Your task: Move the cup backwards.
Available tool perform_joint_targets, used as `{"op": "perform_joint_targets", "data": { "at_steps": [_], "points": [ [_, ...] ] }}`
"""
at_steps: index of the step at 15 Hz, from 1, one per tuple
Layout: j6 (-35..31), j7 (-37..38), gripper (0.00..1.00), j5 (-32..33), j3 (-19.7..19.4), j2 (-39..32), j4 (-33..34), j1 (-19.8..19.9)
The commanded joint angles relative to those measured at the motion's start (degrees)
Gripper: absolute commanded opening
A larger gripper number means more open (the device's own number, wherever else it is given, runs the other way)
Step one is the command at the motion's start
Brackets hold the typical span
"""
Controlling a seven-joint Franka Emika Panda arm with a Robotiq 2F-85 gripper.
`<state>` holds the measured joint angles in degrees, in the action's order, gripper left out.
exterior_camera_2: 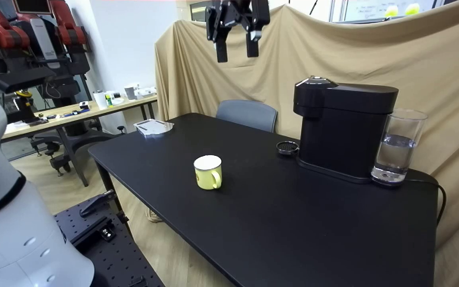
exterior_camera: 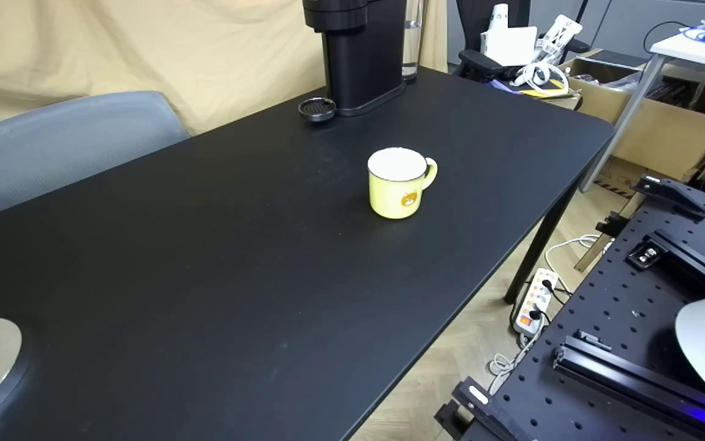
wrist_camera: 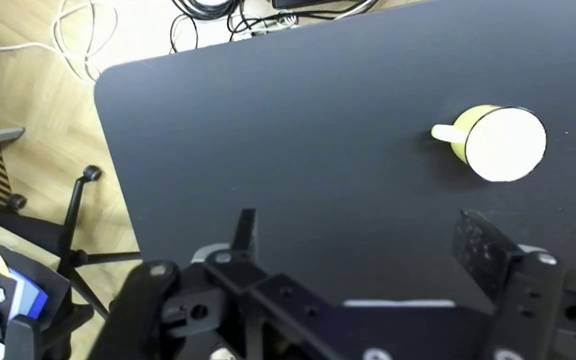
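Nearest in the wrist view, my gripper [wrist_camera: 359, 220] hung higher than the mug [wrist_camera: 500, 142] and offset to the side of its handle [wrist_camera: 449, 133]; the fingers [wrist_camera: 483, 250] stood parted, grasping nothing. On that offset the coming move turned: I judged that the gripper had first to shift past the handle, then descend. Beneath, the black table [wrist_camera: 277, 150] extended all round the mug, one long edge [wrist_camera: 277, 36] passing it on the side of my base [exterior_camera_2: 34, 239], one rounded corner [wrist_camera: 110, 77] lying well apart on the handle side. The coffee machine [exterior_camera_2: 341, 135] stood across the mug from my base, also well apart. Which side of the mug counted as backwards I could not tell; both ways, tabletop gave room for the slide. Upright on the table, the round mug showed no long axis except toward its handle, which pointed roughly along the line of my fingers; I judged that turning the gripper would bring them onto plain wall.
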<state>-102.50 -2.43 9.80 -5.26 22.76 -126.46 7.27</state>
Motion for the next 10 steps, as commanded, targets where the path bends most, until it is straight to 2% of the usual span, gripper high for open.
{"op": "perform_joint_targets", "data": {
  "at_steps": [1,7,10],
  "points": [
    [-8.2,3.0,1.00,-1.9,2.9,-1.7,-5.9,-3.3],
    [-17.4,5.1,1.00,-9.0,8.8,-7.7,-14.7,-9.6],
    [-20.0,7.2,1.00,-9.1,11.7,-9.5,-18.0,-11.8]
  ]
}}
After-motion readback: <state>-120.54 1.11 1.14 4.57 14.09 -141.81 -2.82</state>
